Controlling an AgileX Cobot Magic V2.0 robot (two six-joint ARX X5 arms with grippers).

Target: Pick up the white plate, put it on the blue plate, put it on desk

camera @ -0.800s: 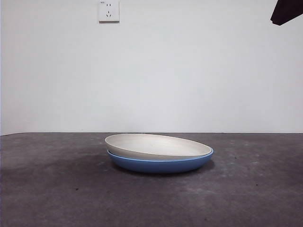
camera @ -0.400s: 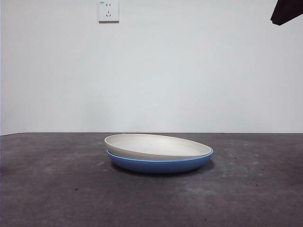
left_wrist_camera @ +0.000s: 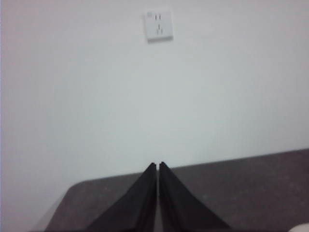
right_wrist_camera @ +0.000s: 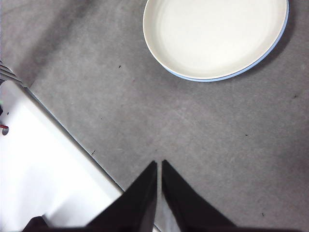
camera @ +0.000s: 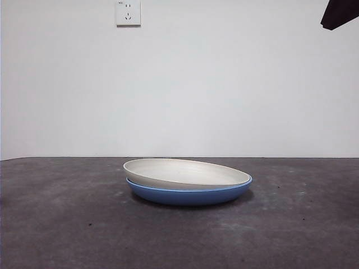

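Observation:
The white plate (camera: 185, 172) lies tilted inside the blue plate (camera: 190, 195) on the dark grey desk (camera: 67, 224), at the middle of the front view. In the right wrist view the white plate (right_wrist_camera: 215, 36) covers the blue plate (right_wrist_camera: 282, 36), which shows only as a thin blue rim. My right gripper (right_wrist_camera: 159, 163) is shut and empty, high above the desk and well away from the plates. My left gripper (left_wrist_camera: 158, 164) is shut and empty, raised and facing the wall. A black arm tip (camera: 339, 14) shows at the top right corner of the front view.
A white wall with a socket (camera: 128, 12) stands behind the desk. In the right wrist view a white surface (right_wrist_camera: 43, 164) borders the desk's edge.

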